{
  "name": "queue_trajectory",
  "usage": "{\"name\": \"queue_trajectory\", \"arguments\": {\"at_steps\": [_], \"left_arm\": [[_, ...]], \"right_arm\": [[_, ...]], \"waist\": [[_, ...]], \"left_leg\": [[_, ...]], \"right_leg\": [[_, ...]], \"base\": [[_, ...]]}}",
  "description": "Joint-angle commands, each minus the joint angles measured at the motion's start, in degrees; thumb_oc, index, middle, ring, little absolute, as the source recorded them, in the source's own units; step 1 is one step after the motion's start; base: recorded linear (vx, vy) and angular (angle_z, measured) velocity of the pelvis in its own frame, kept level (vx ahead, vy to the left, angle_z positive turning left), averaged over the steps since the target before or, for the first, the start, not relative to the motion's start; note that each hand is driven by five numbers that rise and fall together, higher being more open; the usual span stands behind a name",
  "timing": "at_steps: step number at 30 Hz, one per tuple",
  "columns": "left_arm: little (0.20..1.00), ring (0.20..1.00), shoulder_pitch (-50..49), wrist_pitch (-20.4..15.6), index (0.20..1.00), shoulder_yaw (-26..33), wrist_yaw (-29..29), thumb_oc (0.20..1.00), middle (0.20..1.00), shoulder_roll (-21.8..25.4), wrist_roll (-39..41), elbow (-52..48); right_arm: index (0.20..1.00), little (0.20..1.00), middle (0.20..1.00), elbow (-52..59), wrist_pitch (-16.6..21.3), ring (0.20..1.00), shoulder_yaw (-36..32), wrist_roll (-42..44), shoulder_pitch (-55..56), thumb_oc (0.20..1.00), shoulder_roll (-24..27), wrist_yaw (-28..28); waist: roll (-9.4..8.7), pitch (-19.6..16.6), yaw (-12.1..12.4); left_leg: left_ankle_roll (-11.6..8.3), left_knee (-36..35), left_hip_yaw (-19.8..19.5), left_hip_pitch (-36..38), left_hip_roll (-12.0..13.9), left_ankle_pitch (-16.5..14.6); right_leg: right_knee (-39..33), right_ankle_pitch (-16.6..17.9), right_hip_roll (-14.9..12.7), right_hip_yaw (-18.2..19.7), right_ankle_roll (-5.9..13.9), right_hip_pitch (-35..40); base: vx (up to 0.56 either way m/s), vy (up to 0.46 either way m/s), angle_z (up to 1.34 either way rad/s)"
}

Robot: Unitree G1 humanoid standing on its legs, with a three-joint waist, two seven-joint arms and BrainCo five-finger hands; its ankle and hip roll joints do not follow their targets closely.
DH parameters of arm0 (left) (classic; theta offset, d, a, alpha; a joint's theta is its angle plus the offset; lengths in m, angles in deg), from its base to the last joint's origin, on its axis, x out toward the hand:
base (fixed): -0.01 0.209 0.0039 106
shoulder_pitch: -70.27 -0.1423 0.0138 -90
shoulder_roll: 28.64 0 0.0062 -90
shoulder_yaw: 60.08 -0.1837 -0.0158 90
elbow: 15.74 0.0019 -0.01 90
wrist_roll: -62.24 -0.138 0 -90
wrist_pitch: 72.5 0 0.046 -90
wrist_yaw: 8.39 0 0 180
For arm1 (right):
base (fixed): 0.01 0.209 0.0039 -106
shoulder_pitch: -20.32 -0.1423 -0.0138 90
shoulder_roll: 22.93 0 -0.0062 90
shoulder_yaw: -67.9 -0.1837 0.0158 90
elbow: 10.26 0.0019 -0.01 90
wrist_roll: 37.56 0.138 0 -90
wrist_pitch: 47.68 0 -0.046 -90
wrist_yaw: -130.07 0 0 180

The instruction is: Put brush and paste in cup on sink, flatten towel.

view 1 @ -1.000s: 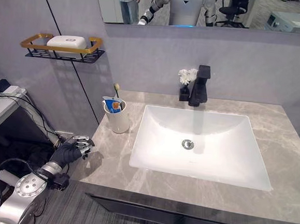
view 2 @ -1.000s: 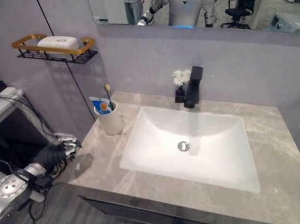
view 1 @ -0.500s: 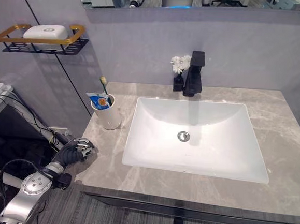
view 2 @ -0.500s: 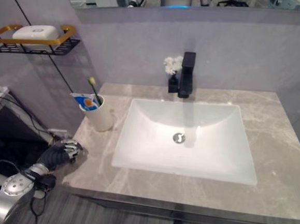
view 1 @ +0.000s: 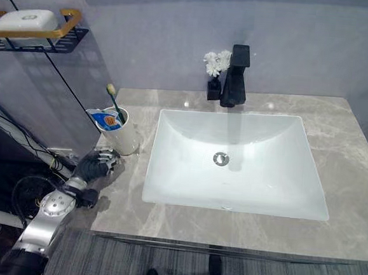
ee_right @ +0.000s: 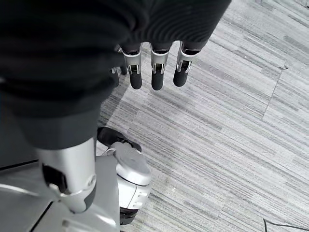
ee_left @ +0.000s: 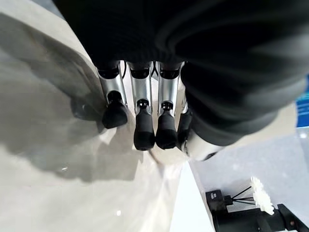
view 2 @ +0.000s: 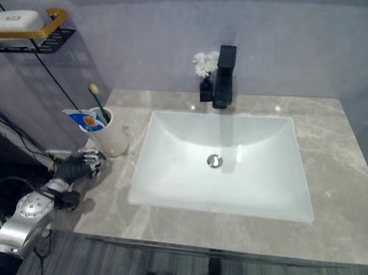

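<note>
Brush (view 1: 111,93) and paste (view 1: 102,119) already standing in cup (view 1: 123,139) at counter's (view 1: 240,228) left end, beside sink (view 1: 233,160); towel step seems next, no towel spotted. Left hand (view 1: 96,164) moving low over counter's left edge, just in front of cup, near but apart from it. Fingers (ee_left: 143,125) loosely bent, tips just above the stone, holding nothing. Right hand (ee_right: 153,67) hanging over the floor, fingers straight, empty. Next move calls for finding the towel, then pressing flat with open fingers
</note>
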Motion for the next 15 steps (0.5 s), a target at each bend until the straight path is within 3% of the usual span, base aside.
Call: {"name": "queue_trajectory", "arguments": {"at_steps": [1,15], "left_arm": [[0.200,0.200,4.66,-1.91,0.200,0.44,-3.14,0.200,0.200,0.28,0.10,1.43],[0.200,0.200,12.69,-1.84,0.200,-2.25,-6.43,0.200,0.200,-1.14,0.06,8.35]], "right_arm": [[1.000,1.000,1.000,0.18,-0.07,1.000,2.60,0.79,-2.23,1.000,0.37,0.78],[1.000,1.000,1.000,0.69,-0.01,1.000,4.45,0.07,-2.18,1.000,0.34,1.00]], "waist": [[-2.15,1.62,-1.56],[-3.75,1.36,-3.08]], "left_leg": [[-0.39,0.63,0.32,1.45,-0.62,-0.43],[-0.93,0.63,1.73,1.32,0.63,-0.60]], "right_leg": [[0.54,-0.32,-1.00,0.07,2.62,-0.55],[0.54,-0.36,0.42,1.40,2.30,-2.00]], "base": [[0.01,-0.018,-0.13],[0.01,-0.012,-0.04]]}}
